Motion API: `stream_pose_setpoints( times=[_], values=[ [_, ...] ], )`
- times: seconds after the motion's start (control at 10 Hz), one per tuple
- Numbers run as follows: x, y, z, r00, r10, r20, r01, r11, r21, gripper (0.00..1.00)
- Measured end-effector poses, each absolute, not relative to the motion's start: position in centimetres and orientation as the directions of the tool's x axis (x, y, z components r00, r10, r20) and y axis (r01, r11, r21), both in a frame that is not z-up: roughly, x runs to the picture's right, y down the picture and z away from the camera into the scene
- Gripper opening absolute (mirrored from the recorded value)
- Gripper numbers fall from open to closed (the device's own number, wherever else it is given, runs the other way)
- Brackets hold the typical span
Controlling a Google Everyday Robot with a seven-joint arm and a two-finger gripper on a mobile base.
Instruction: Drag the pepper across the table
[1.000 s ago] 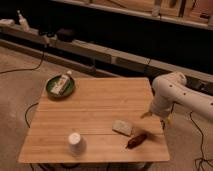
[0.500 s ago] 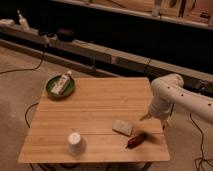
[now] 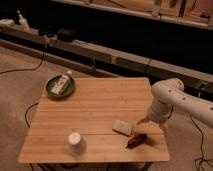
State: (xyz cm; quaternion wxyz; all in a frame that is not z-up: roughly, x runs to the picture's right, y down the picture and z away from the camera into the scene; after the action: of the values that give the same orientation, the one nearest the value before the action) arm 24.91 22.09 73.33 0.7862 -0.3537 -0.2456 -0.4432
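Hand hangs near dark red, curved pepper

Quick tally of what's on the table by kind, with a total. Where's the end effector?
Pepper: 1
Cup: 1
Sponge block: 1
Plate: 1
Packet on the plate: 1
Total: 5
End effector: over the table, right side, near the pepper.

The arm is smooth white, made of thick rounded segments joined at a bulbous elbow. Its pincer, which seems pale with a darker tip, sits low over the right side of the surface, jaws spread.
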Motion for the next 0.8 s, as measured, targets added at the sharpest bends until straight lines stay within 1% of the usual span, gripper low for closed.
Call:
stream_pose_setpoints(
  times=[0.2, 0.4, 0.8],
  values=[
    [24.8, 23.2, 73.2, 0.477, -0.524, 0.706, 0.877, 0.341, -0.339, 0.8],
    [23.8, 24.9, 73.8, 0.474, -0.516, 0.714, 0.879, 0.33, -0.344, 0.8],
    [22.5, 26.8, 75.1, 0.492, -0.489, 0.72, 0.868, 0.336, -0.365, 0.8]
  ],
)
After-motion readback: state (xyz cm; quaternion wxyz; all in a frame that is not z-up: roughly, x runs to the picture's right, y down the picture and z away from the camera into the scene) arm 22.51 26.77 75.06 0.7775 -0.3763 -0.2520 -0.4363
